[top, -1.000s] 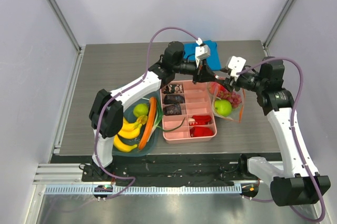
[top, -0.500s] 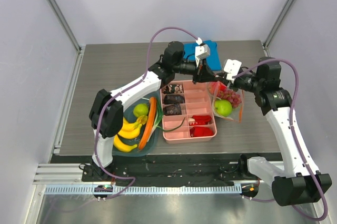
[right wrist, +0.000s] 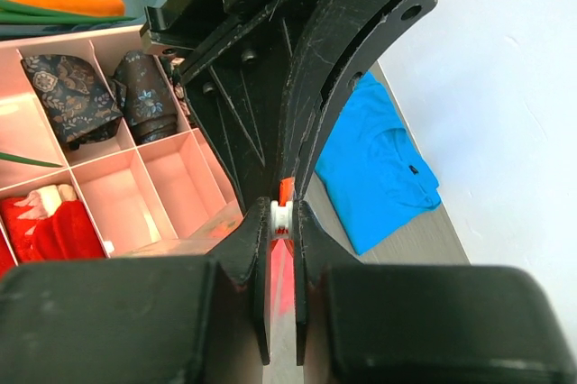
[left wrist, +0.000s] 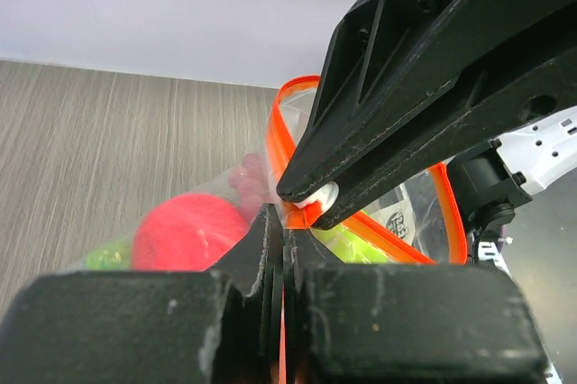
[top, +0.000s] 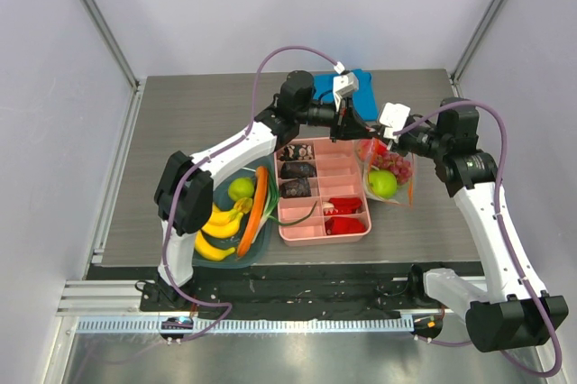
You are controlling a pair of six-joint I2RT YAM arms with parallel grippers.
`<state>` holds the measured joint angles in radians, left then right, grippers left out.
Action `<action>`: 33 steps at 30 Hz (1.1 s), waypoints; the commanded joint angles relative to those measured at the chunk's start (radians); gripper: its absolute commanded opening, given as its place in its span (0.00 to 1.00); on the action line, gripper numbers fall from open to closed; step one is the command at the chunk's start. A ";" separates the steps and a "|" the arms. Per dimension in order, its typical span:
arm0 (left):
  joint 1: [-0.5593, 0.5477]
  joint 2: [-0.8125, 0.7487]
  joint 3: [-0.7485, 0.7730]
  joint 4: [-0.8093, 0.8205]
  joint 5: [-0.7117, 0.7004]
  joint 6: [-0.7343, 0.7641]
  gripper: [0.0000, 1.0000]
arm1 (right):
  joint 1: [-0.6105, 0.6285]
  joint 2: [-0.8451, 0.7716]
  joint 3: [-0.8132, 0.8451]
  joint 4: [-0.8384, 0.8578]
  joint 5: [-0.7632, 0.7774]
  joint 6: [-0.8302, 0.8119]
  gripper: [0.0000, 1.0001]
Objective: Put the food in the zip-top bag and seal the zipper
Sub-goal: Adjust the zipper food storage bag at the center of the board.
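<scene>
Several fruits [top: 382, 184] inside zip-top bag [top: 403, 196]

Grey wood-grain table [top: 189, 123], pale walls [top: 270, 5], aluminium front rail [top: 270, 323]

Our left arm [top: 230, 145] rises from the near-left corner of the table, bends at the elbow and stretches toward the far edge, with its wrist held nearly level past the middle. Our right arm [top: 487, 213] climbs from the near-right corner and folds leftward to meet it. On the left gripper [left wrist: 276, 244], we see the fingers pressed flat together, pinching the zipper [left wrist: 274, 132]. Our right gripper [right wrist: 281, 231] is likewise clamped tight on that same strip. The two grippers cross at an angle, tips just beside each other, right of centre toward the far edge.
</scene>
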<state>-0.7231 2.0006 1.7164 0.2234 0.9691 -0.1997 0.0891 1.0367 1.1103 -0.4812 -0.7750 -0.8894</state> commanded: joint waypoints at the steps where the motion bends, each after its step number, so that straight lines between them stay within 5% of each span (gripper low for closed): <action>1: 0.033 -0.042 0.031 0.152 0.010 -0.024 0.00 | -0.002 0.003 -0.009 -0.077 0.060 -0.016 0.05; 33: 0.047 -0.069 0.012 0.195 0.019 -0.064 0.00 | -0.051 -0.020 -0.004 -0.220 0.094 -0.095 0.04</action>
<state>-0.7235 2.0006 1.7039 0.2512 0.9791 -0.2390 0.0788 1.0267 1.1103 -0.5388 -0.7589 -0.9546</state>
